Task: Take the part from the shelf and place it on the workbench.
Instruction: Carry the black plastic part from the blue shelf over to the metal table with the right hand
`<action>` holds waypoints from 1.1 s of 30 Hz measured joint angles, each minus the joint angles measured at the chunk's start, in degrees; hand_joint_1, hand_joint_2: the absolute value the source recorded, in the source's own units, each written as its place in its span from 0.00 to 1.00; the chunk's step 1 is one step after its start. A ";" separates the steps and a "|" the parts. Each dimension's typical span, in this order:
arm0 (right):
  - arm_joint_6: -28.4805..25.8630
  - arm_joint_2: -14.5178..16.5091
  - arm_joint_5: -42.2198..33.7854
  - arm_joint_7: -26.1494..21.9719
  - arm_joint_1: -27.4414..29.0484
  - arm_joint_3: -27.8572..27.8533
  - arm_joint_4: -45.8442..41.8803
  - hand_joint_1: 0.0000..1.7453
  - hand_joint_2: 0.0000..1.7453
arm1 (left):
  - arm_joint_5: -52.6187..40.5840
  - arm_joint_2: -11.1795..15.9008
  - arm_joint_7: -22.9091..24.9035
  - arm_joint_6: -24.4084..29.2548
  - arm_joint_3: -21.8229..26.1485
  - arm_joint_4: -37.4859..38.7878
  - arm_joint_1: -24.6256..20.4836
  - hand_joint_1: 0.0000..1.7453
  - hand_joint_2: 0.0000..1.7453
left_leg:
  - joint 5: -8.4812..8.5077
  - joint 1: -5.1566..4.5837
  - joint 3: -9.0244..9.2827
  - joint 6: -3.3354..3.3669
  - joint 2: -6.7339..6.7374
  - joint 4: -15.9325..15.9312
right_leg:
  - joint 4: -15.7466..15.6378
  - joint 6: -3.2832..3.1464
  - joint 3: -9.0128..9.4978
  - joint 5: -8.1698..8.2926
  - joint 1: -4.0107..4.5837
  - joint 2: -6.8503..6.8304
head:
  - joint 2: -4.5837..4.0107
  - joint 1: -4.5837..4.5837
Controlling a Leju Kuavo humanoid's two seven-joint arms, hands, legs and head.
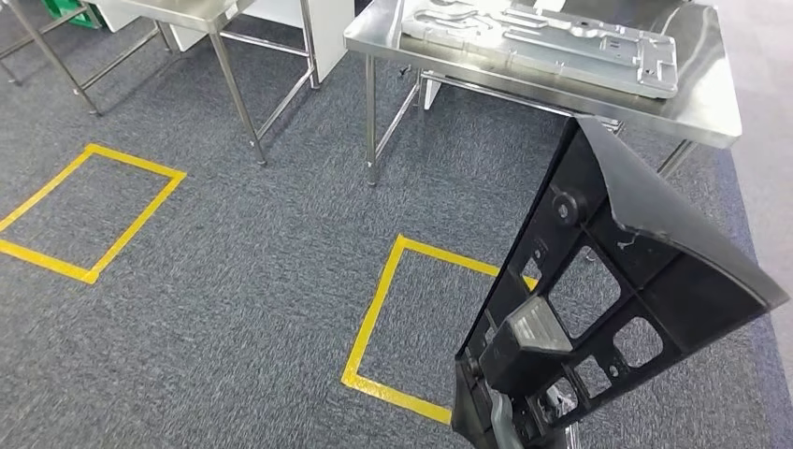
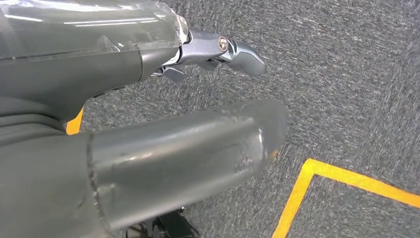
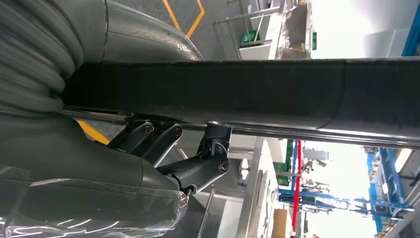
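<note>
A large black plastic part (image 1: pixel 608 271) with ribs and cut-outs stands tilted at the lower right of the head view, and my right hand (image 1: pixel 500 421) grips its lower end. In the right wrist view the part (image 3: pixel 223 91) runs as a dark bar across the picture, with my right hand (image 3: pixel 163 148) clasped on it, thumb on one side and dark fingers (image 3: pixel 208 148) on the other. The steel workbench (image 1: pixel 701 103) stands ahead beyond the part. My left hand (image 2: pixel 148 148) hangs over the carpet with its fingers (image 2: pixel 237 52) apart and holds nothing.
A grey stamped metal panel (image 1: pixel 542 37) lies on the workbench. A yellow tape rectangle (image 1: pixel 374 318) marks the carpet before the bench, and another (image 1: pixel 93 210) lies to the left. A second steel table (image 1: pixel 187 9) with thin legs stands at the far left.
</note>
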 joint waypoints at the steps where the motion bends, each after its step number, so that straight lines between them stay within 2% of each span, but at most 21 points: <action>1: -0.03 0.00 0.02 0.05 0.02 -0.01 0.03 1.00 1.00 | 0.00 0.01 -0.02 -0.01 0.00 0.00 0.09 0.00 0.00 | -0.33 -0.01 0.35 -0.05 0.15 0.00 | 1.17 0.07 -1.07 0.57 -0.13 -0.10 | 0.00 0.01; 2: -0.07 0.00 0.03 0.08 0.03 -0.02 0.05 1.00 1.00 | 0.00 0.01 -0.04 -0.02 0.00 0.00 0.14 0.00 0.00 | -0.68 -0.01 0.86 -0.12 0.26 0.00 | 0.05 0.01 -0.94 2.30 -0.19 -0.13 | 0.00 0.01; 4: -0.10 0.00 0.07 0.10 0.01 -0.04 0.04 1.00 1.00 | 0.00 -0.01 -0.08 -0.06 -0.01 0.00 0.17 0.00 0.00 | -1.52 0.01 2.12 -0.31 0.51 -0.11 | -7.33 -0.67 2.12 7.24 0.01 -0.34 | -0.01 0.02; 6: -0.10 0.01 0.10 0.10 -0.04 -0.03 0.03 1.00 1.00 | 0.00 -0.09 -0.12 -0.13 -0.03 0.00 0.11 0.00 0.00 | -2.31 -0.04 3.01 -0.80 0.75 -0.40 | -13.25 -1.66 4.96 8.97 0.56 -0.82 | -0.02 0.02; 8: -0.10 0.03 0.13 0.11 -0.05 -0.04 0.00 1.00 1.00 | 0.00 -0.15 -0.12 -0.19 -0.04 0.00 0.05 0.00 0.00 | -2.83 -0.04 3.62 -1.51 0.99 -1.09 | -14.60 -2.43 5.76 7.83 0.96 -0.97 | -0.01 0.07; 11: -0.13 0.14 0.23 0.13 0.05 0.01 -0.06 1.00 1.00 | 0.00 -0.13 -0.13 -0.24 -0.12 0.00 -0.25 0.00 0.00 | -3.81 -0.28 5.11 -2.29 1.31 -0.83 | -16.98 -3.18 8.58 7.19 0.49 -0.56 | -0.01 -0.12; 12: -0.15 0.17 0.30 0.13 -0.04 0.07 -0.07 1.00 1.00 | 0.00 -0.11 -0.12 -0.27 -0.15 0.00 -0.36 0.00 0.00 | -4.62 -0.32 4.34 -2.40 1.21 1.45 | -17.80 -3.34 9.91 6.92 0.29 -0.52 | -0.01 -0.26; 13: -0.22 0.19 0.37 0.14 -0.15 0.13 -0.01 1.00 1.00 | 0.00 -0.07 -0.10 -0.31 -0.15 0.00 -0.38 0.00 0.00 | -5.62 -0.22 2.39 -2.45 0.98 5.05 | -18.21 -3.49 10.98 6.41 0.28 -0.53 | -0.01 -0.41; 15: -0.52 0.20 0.44 0.20 -0.29 0.20 0.12 1.00 1.00 | 0.00 0.02 -0.01 -0.34 -0.15 0.00 -0.14 0.00 0.00 | -6.93 -0.15 -3.41 -2.66 0.77 12.69 | -18.35 -3.65 12.75 4.98 0.34 -0.37 | -0.02 -0.52; 16: -0.73 0.20 0.45 0.26 -0.26 0.22 0.22 1.00 1.00 | 0.00 0.06 0.07 -0.37 -0.15 0.00 0.08 0.00 0.00 | -6.03 -0.15 -5.70 -2.76 0.75 14.40 | -18.35 -3.64 13.74 4.14 0.38 -0.20 | -0.01 -0.59; 17: -0.91 0.20 0.45 0.32 -0.22 0.27 0.31 1.00 1.00 | 0.00 0.07 0.15 -0.41 -0.15 0.00 0.29 0.00 0.00 | -3.82 -0.15 -7.04 -2.81 0.75 13.94 | -18.35 -3.58 14.87 3.23 0.40 0.01 | -0.01 -0.58; 19: -1.11 0.20 0.45 0.40 -0.22 0.41 0.44 1.00 1.00 | 0.00 0.08 0.30 -0.47 -0.15 -0.01 0.57 0.00 0.00 | 2.37 -0.19 -6.91 -2.63 0.72 8.20 | -18.39 -3.31 17.32 1.30 0.37 0.32 | 0.00 -0.60; 20: -1.16 0.20 0.46 0.42 -0.28 0.46 0.48 1.00 1.00 | 0.00 0.08 0.34 -0.50 -0.15 -0.02 0.64 0.00 0.00 | 4.41 -0.36 -6.33 -2.47 0.67 5.73 | -18.36 -3.01 18.29 0.38 0.46 0.42 | -0.01 -0.53; 21: -1.18 0.19 0.48 0.44 -0.36 0.51 0.50 1.00 1.00 | -0.01 0.07 0.39 -0.51 -0.15 -0.03 0.68 0.00 0.00 | 4.95 -0.52 -5.52 -2.18 0.62 3.80 | -18.34 -2.64 18.94 -0.35 0.50 0.48 | -0.01 -0.54; 22: -1.21 0.19 0.52 0.46 -0.42 0.56 0.52 1.00 1.00 | -0.01 0.08 0.43 -0.52 -0.15 -0.05 0.67 0.00 0.00 | 4.29 -0.78 -4.96 -1.78 0.57 3.18 | -18.42 -2.26 19.32 -0.84 0.50 0.51 | -0.01 -0.55; 25: -1.36 0.17 0.72 0.59 -0.55 0.66 0.49 1.00 1.00 | 0.00 0.04 0.47 -0.53 -0.15 -0.16 0.53 0.00 0.00 | 2.46 -0.82 -3.41 -0.41 0.36 1.46 | -15.95 -1.28 18.24 0.29 0.39 0.44 | -0.01 -0.83; 27: -1.44 0.16 0.82 0.62 -0.66 0.66 0.46 1.00 1.00 | 0.01 -0.02 0.49 -0.53 -0.15 -0.24 0.51 0.00 0.00 | 1.97 -0.43 -1.78 0.12 0.25 0.02 | -10.23 -0.64 14.65 1.49 0.31 0.23 | -0.01 -0.68; 28: -1.48 0.16 0.84 0.64 -0.69 0.66 0.48 1.00 1.00 | 0.01 -0.04 0.50 -0.53 -0.15 -0.27 0.51 0.00 0.00 | 1.66 -0.36 -0.88 0.25 0.26 -0.60 | -6.95 -0.33 12.08 1.11 0.17 0.10 | -0.01 -0.56; 30: -1.58 0.15 0.89 0.73 -0.69 0.66 0.51 1.00 1.00 | 0.01 -0.04 0.54 -0.53 -0.15 -0.31 0.52 0.00 0.00 | 0.77 -0.31 0.80 0.28 0.19 -1.26 | -2.16 0.14 6.93 -1.65 -0.14 -0.01 | -0.01 -0.45; 32: -1.71 0.15 0.96 0.86 -0.65 0.66 0.52 1.00 1.00 | 0.00 -0.04 0.58 -0.56 -0.14 -0.31 0.58 0.00 0.00 | -0.51 -0.25 2.63 0.12 0.08 -1.43 | -1.74 0.32 3.65 -2.90 -0.34 -0.10 | -0.01 -0.39; 33: -1.78 0.15 1.02 0.91 -0.65 0.66 0.52 1.00 1.00 | 0.00 -0.06 0.62 -0.58 -0.14 -0.31 0.60 0.00 0.00 | -1.25 -0.23 3.66 0.02 0.05 -1.45 | -3.60 0.26 3.12 -1.68 -0.36 -0.14 | -0.01 -0.38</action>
